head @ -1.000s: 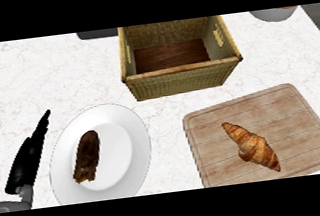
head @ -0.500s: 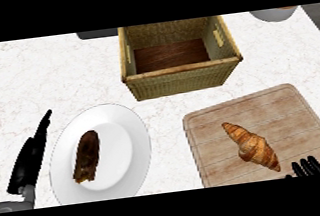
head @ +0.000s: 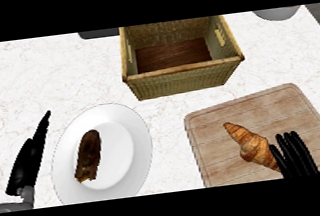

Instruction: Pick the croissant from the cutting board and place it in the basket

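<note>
White marbled counter [head: 63, 81] spreads bare along its left side and between the things on it. Toward the far edge stands an open woven wicker basket [head: 181, 77] with a dark wooden floor. Near the front right corner lies a pale wooden cutting board [head: 268, 112], carrying the golden-brown croissant [head: 248, 145] near its front edge, long axis diagonal, one tip toward the far left, the other toward the front right. The black right hand [head: 294, 156] shows straight fingers just beside its nearer tip. A white round plate [head: 118, 135] holds a dark brown pastry [head: 88, 155]. The black left hand [head: 27, 161] rests open at the front left edge.
</note>
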You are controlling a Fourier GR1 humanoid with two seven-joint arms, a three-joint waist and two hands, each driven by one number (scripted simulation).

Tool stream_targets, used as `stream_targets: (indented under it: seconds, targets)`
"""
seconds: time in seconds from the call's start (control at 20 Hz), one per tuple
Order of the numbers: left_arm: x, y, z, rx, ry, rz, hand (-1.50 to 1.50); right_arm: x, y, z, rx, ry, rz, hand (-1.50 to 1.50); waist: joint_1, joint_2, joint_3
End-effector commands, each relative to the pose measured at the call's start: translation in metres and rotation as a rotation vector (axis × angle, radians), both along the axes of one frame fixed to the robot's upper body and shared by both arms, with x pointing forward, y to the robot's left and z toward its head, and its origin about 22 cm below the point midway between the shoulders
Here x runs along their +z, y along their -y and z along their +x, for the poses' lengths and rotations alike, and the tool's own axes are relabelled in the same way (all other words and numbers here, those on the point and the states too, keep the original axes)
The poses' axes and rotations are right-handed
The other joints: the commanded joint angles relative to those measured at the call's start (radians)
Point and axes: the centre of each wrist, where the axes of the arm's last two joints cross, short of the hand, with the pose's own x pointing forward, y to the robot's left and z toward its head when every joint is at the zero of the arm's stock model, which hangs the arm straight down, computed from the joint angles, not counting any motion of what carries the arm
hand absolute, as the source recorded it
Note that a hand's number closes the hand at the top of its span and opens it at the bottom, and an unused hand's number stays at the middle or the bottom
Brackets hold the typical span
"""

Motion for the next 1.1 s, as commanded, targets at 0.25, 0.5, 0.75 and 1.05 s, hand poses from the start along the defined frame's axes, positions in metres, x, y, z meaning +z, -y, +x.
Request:
stream_targets:
  seconds: [0.25, 0.5, 0.75, 1.05]
  targets:
    - [-0.01, 0.006, 0.0, 0.002, -0.023, -0.015, 0.0, -0.014, -0.017, 0.023, 0.001, 0.009, 0.044, -1.5, 0.001, 0.003, 0.004]
    - [-0.012, 0.0, -0.016, 0.015, -0.019, -0.019, 0.0, -0.014, -0.017, 0.019, 0.005, -0.028, 0.01, -1.5, 0.002, 0.002, 0.004]
    - [0.015, -0.016, -0.001, 0.008, -0.027, 0.0, 0.0, -0.001, -0.036, 0.04, 0.039, -0.121, -0.029, 1.5, 0.005, 0.002, 0.004]
    - [-0.005, -0.014, 0.004, 0.015, -0.028, 0.002, 0.0, -0.021, -0.04, 0.036, 0.188, -0.176, -0.041, 1.5, 0.001, 0.004, 0.004]
